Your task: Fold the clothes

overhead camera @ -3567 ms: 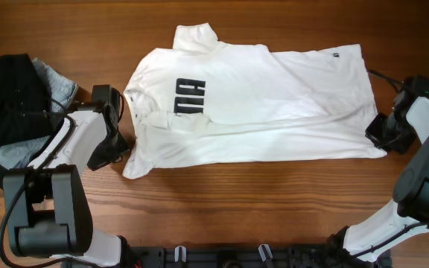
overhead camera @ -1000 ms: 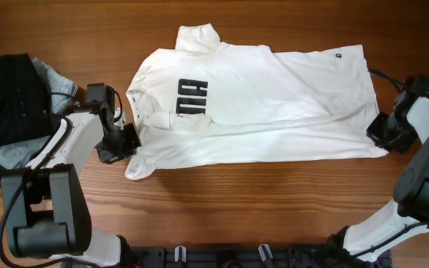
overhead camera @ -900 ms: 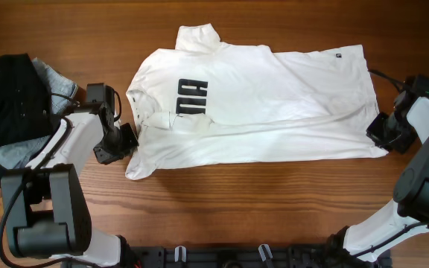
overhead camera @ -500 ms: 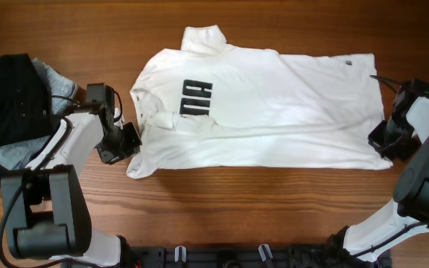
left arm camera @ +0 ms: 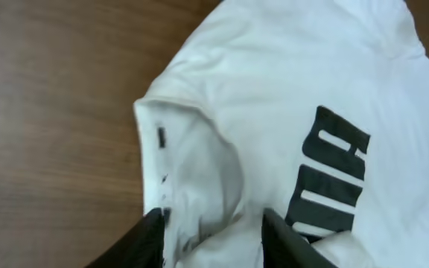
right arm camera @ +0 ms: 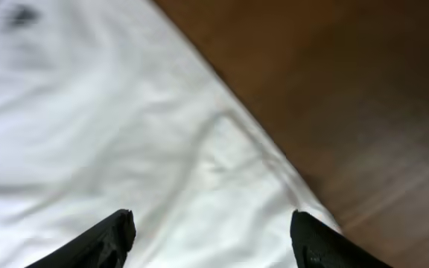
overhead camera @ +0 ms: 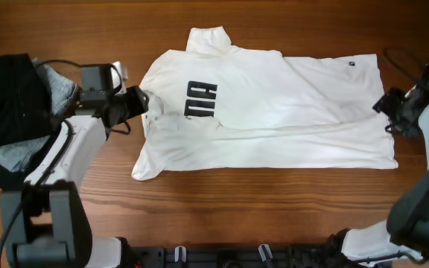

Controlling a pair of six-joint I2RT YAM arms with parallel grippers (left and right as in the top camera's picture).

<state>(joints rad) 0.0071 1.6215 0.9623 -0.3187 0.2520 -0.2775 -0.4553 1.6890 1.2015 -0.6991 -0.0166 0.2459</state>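
A: Where's the shirt (overhead camera: 289,104)?
B: Flat across the middle of the table (overhead camera: 222,216), collar toward the left edge, hem toward the right edge.
A: And the left gripper (left arm camera: 216,240)?
B: Fingers partly apart over the collar, not clamped on it.
A: The right gripper (right arm camera: 214,237)?
B: Spread wide above the hem corner, holding nothing.

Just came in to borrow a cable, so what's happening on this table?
Two robot arms are folding a white short-sleeved cotton T-shirt with black lettering. It lies flat on the brown wooden table, partly folded, collar toward the left arm. The left hand is open over the collar end, the right hand open over the hem end; neither grips cloth. A black garment and a light blue-grey garment lie aside.
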